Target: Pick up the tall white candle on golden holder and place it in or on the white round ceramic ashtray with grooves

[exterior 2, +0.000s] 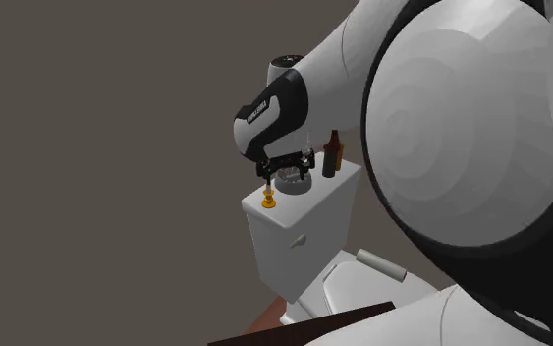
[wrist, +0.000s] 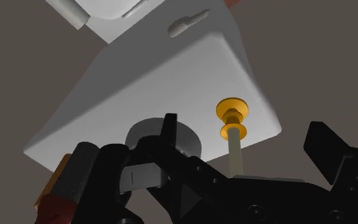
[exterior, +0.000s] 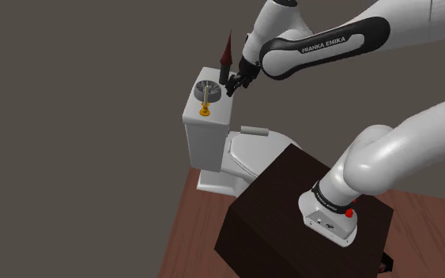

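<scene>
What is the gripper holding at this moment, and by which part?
Nothing. The gripper is open; the white candle in its golden holder stands on the toilet tank lid, and neither finger touches it.

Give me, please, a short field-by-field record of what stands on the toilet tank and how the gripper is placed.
surface: lid of the white toilet tank
candle: upright on its golden holder, near the lid's edge, beside the ashtray, not in it
ashtray: round, grey, on the lid
bottle: dark brown, upright, beyond the ashtray
gripper: above the lid, off to the side of the candle
fingers: open, the candle not between them, not touching it
task state: candle not yet lifted
</scene>
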Robot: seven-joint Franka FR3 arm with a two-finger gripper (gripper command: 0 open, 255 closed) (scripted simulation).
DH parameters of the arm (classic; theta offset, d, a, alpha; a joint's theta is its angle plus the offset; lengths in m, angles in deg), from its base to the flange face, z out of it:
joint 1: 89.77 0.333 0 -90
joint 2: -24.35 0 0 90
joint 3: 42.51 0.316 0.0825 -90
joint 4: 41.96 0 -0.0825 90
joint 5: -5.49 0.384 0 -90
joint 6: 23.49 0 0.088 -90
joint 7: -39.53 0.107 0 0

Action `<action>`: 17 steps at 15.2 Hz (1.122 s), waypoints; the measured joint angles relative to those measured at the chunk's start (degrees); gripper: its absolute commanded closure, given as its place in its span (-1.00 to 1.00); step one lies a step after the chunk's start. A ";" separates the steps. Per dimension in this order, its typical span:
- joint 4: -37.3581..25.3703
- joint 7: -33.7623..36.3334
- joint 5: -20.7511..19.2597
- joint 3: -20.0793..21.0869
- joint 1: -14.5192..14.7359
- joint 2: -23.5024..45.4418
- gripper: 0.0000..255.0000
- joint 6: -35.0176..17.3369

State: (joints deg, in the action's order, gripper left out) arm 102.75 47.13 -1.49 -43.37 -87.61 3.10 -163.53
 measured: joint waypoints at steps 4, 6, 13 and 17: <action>-2.52 -0.88 0.64 -0.54 0.47 8.26 -1.00 -8.71; -4.41 -1.27 1.15 -0.62 0.77 13.06 -1.00 -13.06; -9.75 -3.53 3.46 -0.70 1.23 25.10 -1.00 -23.34; -11.23 -3.60 3.54 -0.72 1.18 28.82 -1.00 -25.69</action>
State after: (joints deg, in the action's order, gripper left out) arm 91.52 43.53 2.05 -44.10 -86.43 31.91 -189.22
